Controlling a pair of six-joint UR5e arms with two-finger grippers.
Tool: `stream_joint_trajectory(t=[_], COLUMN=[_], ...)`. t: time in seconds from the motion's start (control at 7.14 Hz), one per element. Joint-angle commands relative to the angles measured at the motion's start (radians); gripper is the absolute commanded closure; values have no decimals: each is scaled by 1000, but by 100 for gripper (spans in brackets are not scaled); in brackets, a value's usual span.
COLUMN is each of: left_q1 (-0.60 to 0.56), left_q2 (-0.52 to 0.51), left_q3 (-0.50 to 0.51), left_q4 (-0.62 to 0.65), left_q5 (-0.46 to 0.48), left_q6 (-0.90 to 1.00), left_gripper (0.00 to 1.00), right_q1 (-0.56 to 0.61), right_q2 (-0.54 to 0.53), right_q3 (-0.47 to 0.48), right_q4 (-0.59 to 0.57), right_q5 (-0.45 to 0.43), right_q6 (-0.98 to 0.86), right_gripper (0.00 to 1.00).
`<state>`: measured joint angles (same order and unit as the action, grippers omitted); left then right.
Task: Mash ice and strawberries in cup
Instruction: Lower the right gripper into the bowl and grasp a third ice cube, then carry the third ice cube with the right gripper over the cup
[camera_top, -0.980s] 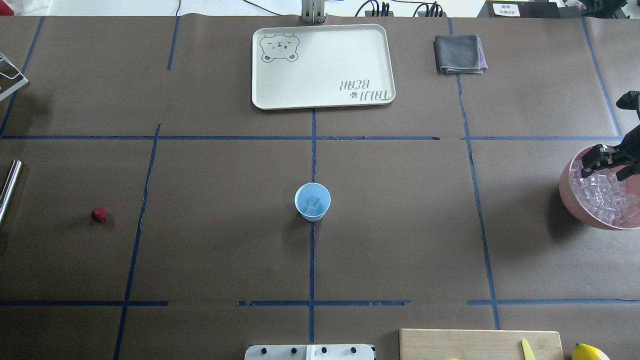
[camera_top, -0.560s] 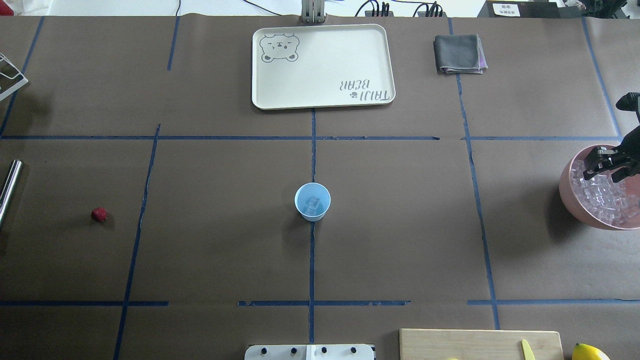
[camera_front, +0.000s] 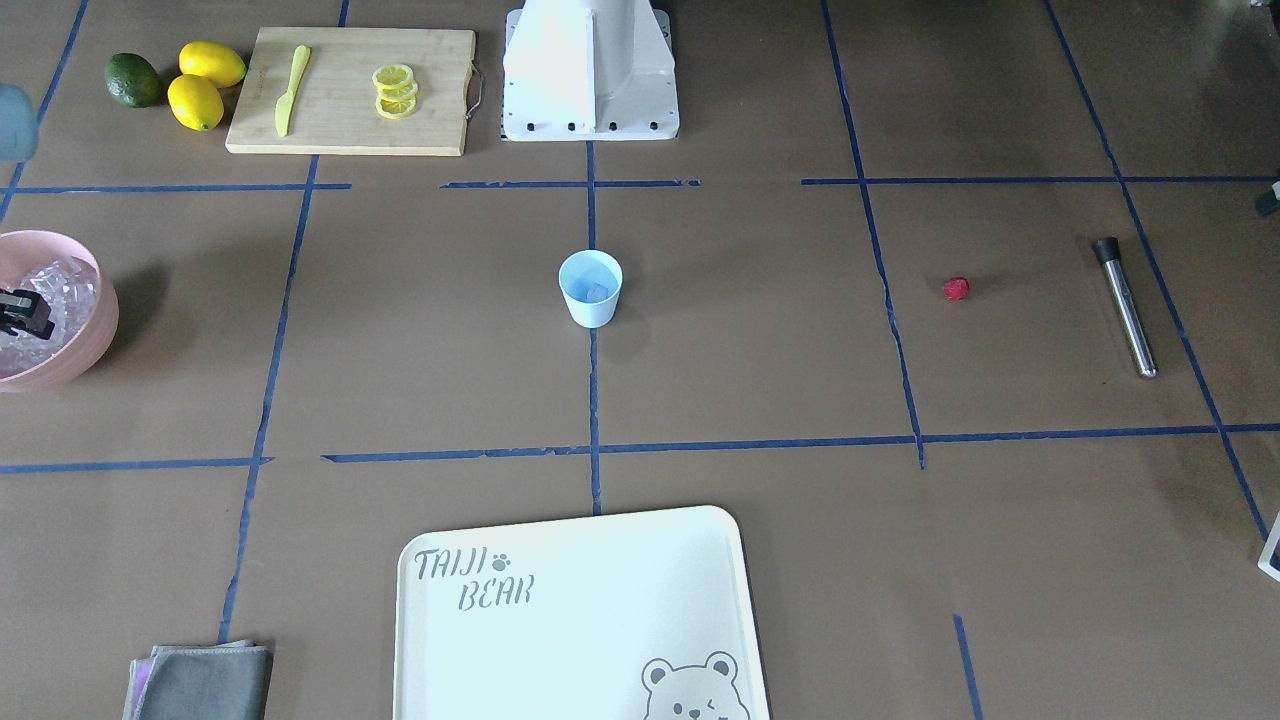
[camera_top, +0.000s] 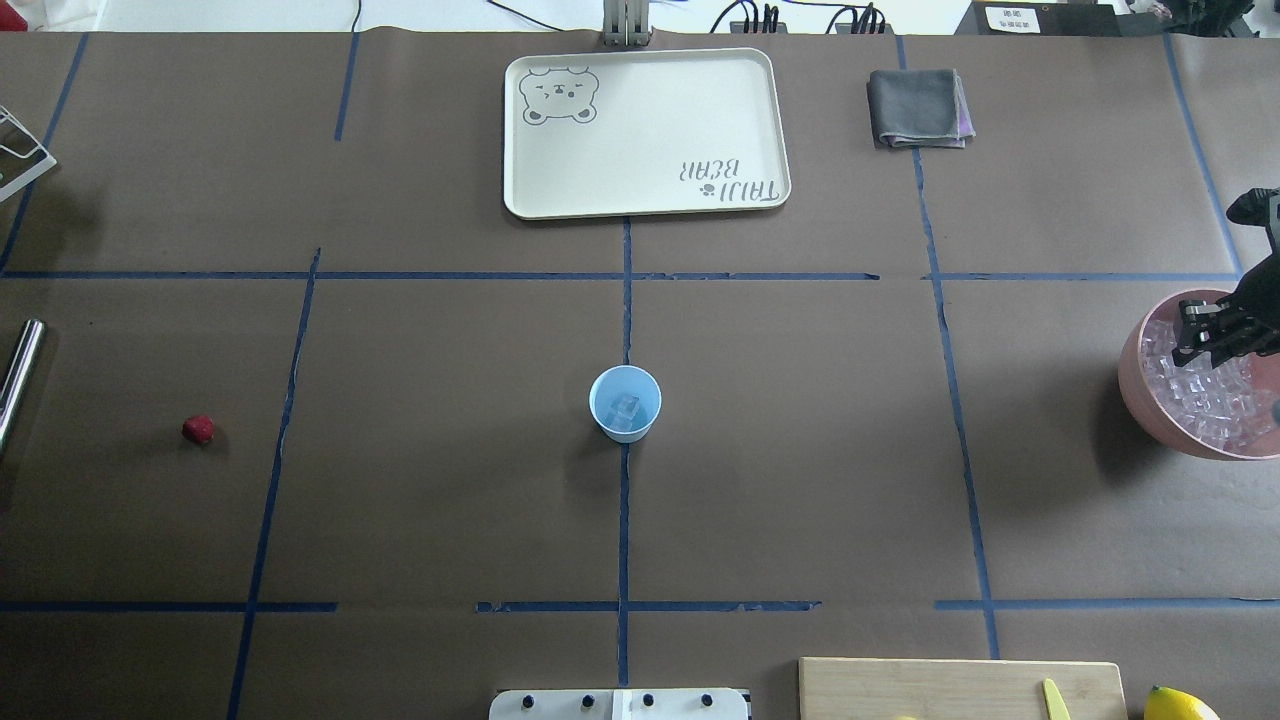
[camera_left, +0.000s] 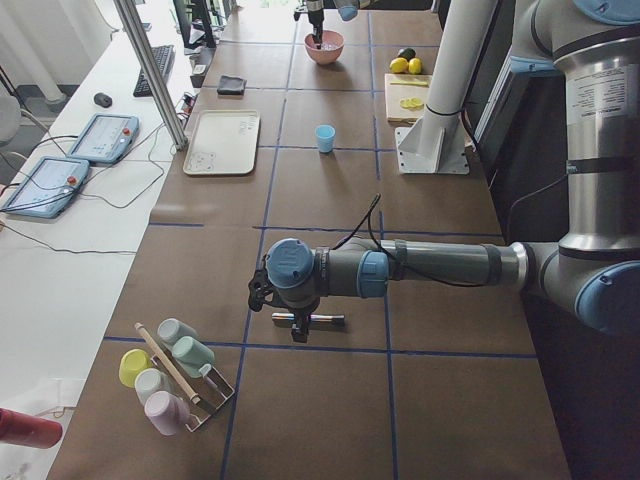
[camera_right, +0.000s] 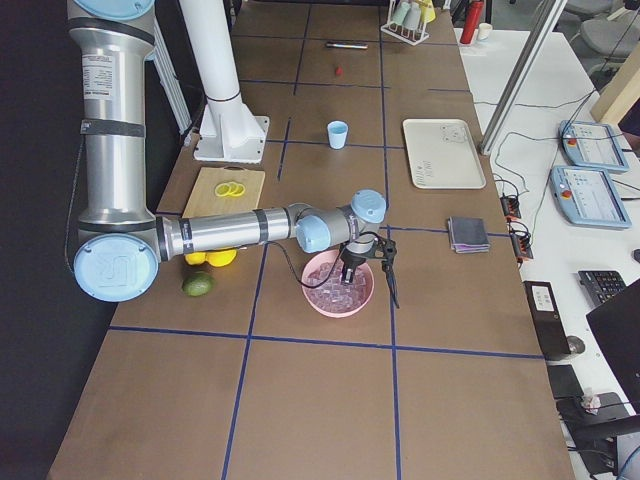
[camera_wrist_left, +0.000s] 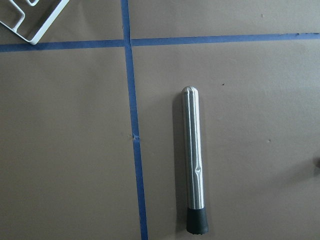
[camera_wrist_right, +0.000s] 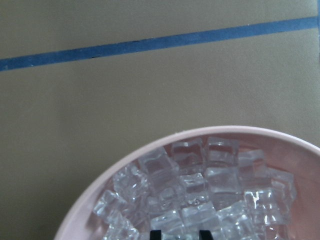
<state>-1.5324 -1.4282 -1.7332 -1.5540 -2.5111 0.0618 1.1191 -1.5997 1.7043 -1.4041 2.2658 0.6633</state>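
Observation:
The light-blue cup stands at the table's middle with an ice cube inside. The red strawberry lies alone far to its left. My right gripper is down in the pink bowl of ice cubes. In the right wrist view its fingertips stand about one cube apart with ice between them. My left gripper hangs just above a steel muddler; I cannot tell whether it is open or shut.
A cream bear tray and a grey cloth lie at the far side. A cutting board with lemon slices, lemons and an avocado sit near the robot base. A cup rack stands beyond the muddler.
My right gripper has stayed in the ice bowl and its fingers have drawn closer together. The cup and the strawberry have not moved.

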Motion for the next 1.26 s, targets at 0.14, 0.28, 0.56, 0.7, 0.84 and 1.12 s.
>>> stream_joint_trajectory(t=[0.14, 0.28, 0.56, 0.7, 0.84, 1.12], left_q1=[0, 0, 0, 0, 0, -2], left_q2=[2, 2, 2, 2, 3, 15], left_q3=[-2, 0, 0, -9, -9, -25], left_q4=[0, 0, 0, 0, 0, 0], left_q5=[0, 0, 0, 0, -30, -38], left_q6=[0, 1, 0, 0, 0, 0], left_gripper=[0, 0, 0, 0, 0, 0], right_q1=[5, -5, -106, -199, -259, -445], right_q2=[7, 24, 181, 276, 364, 511], right_q3=[249, 329, 380, 382, 380, 365], right_q4=[-106, -117, -113, -113, -113, -113], right_q5=[43, 63, 144, 127, 112, -21], right_q6=[4, 16, 275, 449, 575, 778], right_gripper=[100, 100, 100, 100, 100, 99])
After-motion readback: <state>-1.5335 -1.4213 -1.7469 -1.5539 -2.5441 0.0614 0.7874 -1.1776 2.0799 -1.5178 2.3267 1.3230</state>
